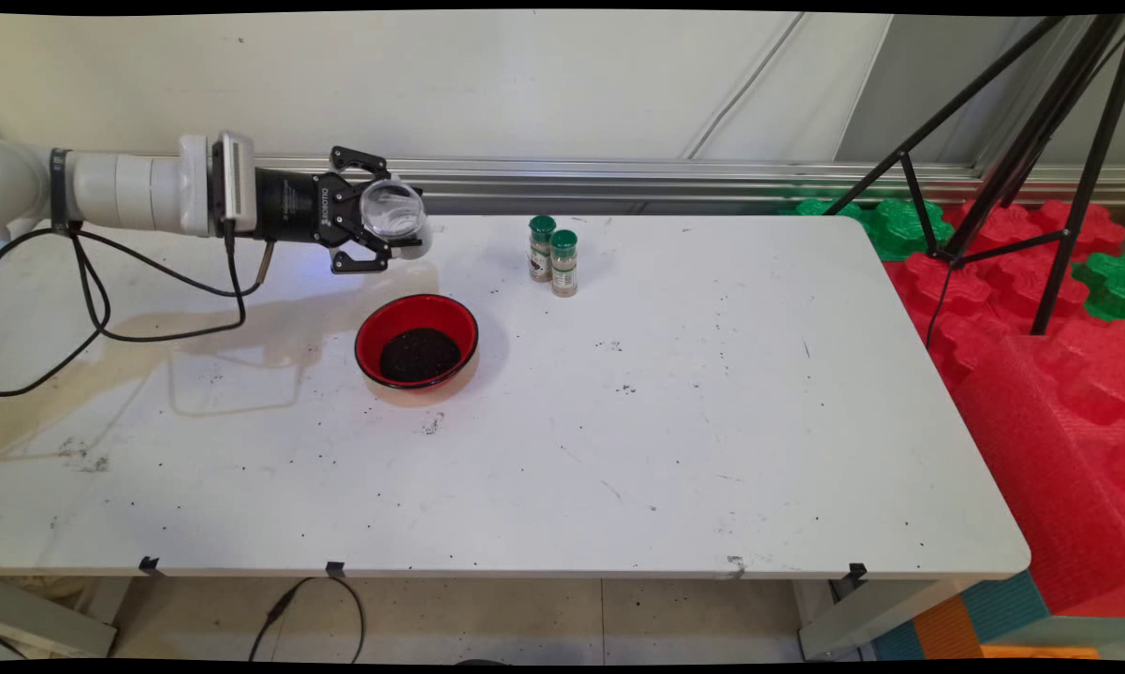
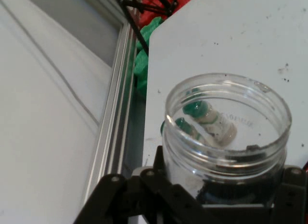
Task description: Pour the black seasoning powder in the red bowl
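Gripper [image 1: 382, 227] clamped on clear jar [image 1: 393, 210], held sideways; red bowl [image 1: 417, 341] at 5 o'clock, two spice bottles [image 1: 553, 255] at 3.

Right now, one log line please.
gripper: shut on clear jar, held sideways | below: red bowl, dark grounds | right: two spice bottles

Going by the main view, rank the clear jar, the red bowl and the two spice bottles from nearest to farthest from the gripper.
1. Clear jar: held in the gripper, tipped sideways.
2. Red bowl: on the table below it.
3. Two green-capped spice bottles: farther right, standing side by side.
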Controlling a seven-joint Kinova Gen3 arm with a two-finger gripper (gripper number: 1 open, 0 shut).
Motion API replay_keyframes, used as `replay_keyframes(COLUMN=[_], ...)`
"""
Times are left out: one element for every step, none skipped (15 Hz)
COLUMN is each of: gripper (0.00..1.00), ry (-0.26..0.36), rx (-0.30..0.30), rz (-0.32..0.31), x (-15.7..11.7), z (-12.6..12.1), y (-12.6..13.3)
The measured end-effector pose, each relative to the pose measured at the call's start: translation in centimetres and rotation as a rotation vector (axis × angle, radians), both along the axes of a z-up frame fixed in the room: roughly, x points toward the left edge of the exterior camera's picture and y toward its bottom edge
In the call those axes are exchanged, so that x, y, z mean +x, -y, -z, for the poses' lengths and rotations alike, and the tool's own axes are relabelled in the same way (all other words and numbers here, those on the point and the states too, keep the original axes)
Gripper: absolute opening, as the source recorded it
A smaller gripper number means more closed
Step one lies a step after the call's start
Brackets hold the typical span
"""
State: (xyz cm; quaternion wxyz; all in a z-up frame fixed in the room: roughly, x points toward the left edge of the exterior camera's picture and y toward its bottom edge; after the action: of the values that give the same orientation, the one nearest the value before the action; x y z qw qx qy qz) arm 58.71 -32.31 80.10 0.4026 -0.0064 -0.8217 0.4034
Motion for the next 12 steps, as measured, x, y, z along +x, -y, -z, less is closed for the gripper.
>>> replay_keyframes(gripper=[0.0, 0.0, 0.0, 0.0, 0.0, 0.0, 0.0, 0.0, 0.0, 0.0, 0.0, 0.0], ry=[-0.027, -0.06, -0.093, -0.119, -0.15, -0.18, -0.205, -0.233, -0.259, -0.281, -0.304, -0.326], rx=[0.026, 0.057, 0.088, 0.113, 0.142, 0.17, 0.194, 0.22, 0.245, 0.264, 0.287, 0.307], rz=[-0.015, -0.033, -0.051, -0.064, -0.082, -0.099, -0.113, -0.129, -0.144, -0.156, -0.17, -0.182], x=[0.1, 0.22, 0.34, 0.41, 0.52, 0.62, 0.71, 0.81, 0.91, 0.98, 1.02, 1.07], z=[-0.09, -0.2, -0.31, -0.4, -0.49, -0.58, -0.66, -0.73, -0.8, -0.88, -0.96, -1.06], y=[0.06, 0.12, 0.18, 0.23, 0.3, 0.38, 0.46, 0.54, 0.62, 0.68, 0.78, 0.87])
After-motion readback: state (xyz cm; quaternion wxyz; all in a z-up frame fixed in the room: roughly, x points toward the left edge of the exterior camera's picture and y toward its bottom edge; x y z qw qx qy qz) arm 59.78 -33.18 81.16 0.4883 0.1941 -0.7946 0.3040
